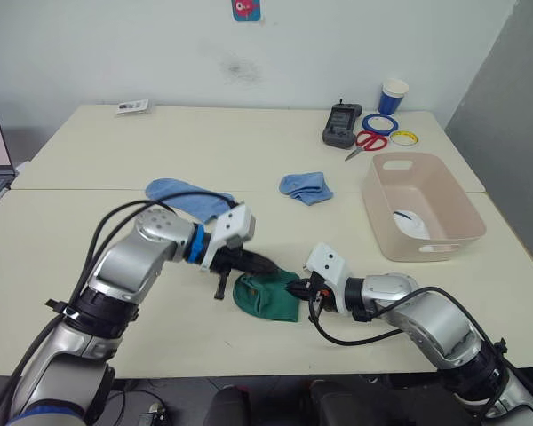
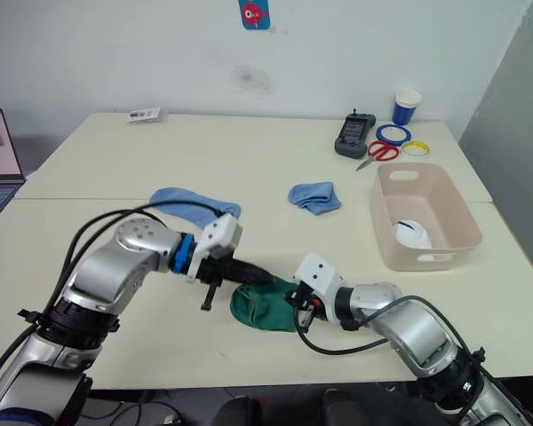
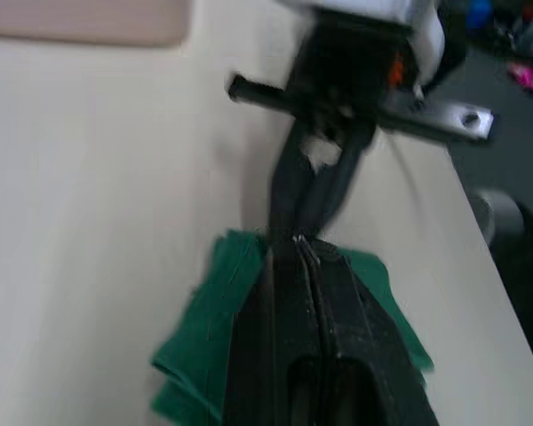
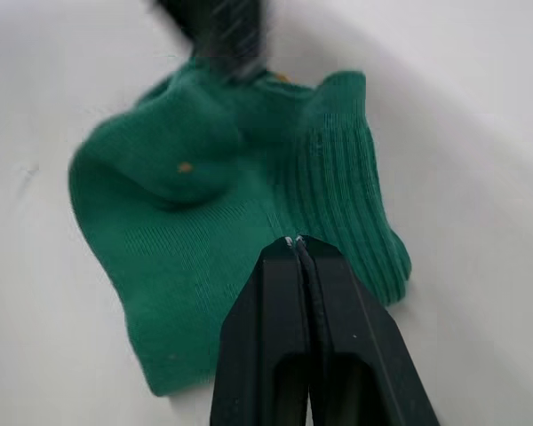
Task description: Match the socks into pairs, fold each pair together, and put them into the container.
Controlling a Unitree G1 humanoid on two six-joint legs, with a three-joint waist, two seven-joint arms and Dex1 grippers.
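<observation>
- Left eye view has the dark green pair [image 1: 266, 297] bunched near the front edge of the bench [image 1: 89, 169], between both claws.
- Left claw [image 1: 265, 264] reaches in from the left, its fingers pressed together over the green fabric's upper edge; whether cloth is pinched between them cannot be told.
- Right claw [image 1: 295, 287] meets the bundle from the right, fingers closed tip to tip on the fabric's edge in the right wrist view.
- One light blue sock [image 1: 185, 194] lies flat behind the left arm; another [image 1: 306, 187] sits crumpled mid-bench.
- The container [image 1: 421, 205] stands at the right, something white [image 1: 412, 222] inside it.
- Scissors [image 1: 366, 142] and a paper cup [image 1: 393, 96] lie beyond.
</observation>
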